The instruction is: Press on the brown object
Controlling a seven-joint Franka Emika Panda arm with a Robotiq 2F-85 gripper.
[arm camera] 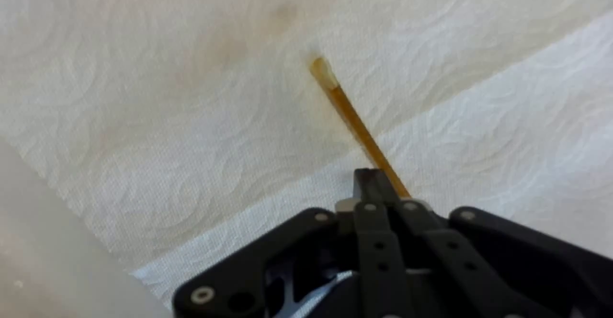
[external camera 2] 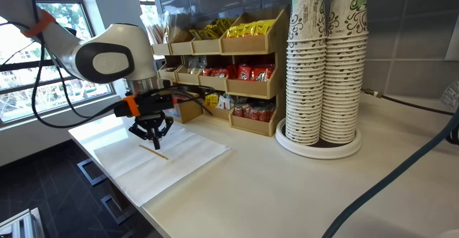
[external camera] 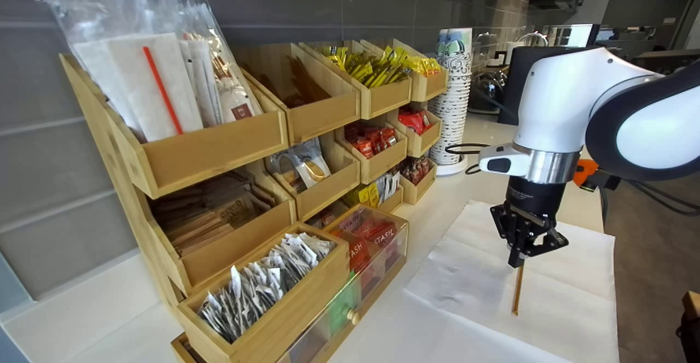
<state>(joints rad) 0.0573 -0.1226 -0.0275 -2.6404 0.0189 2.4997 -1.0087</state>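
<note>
The brown object, a thin orange-brown stick (arm camera: 359, 129) with a pale tip, lies flat on a white paper sheet (arm camera: 191, 131). The stick also shows in both exterior views (external camera: 517, 293) (external camera 2: 152, 151). My gripper (arm camera: 374, 176) is shut, its fingertips together with nothing seen between them. It points down close over the stick in both exterior views (external camera: 515, 262) (external camera 2: 156, 146). In the wrist view the fingertips overlap the stick's left edge, and the gripper hides its near part. A small gap seems to show under the fingertips in an exterior view; contact is not clear.
Wooden shelf bins (external camera: 219, 160) with packets stand beside the sheet. Two tall stacks of paper cups (external camera 2: 304, 98) stand on a round white tray (external camera 2: 319, 153). A clear-fronted drawer (external camera: 350, 297) sits at the shelf's base. The counter edge (external camera 2: 154, 218) runs along the sheet's side.
</note>
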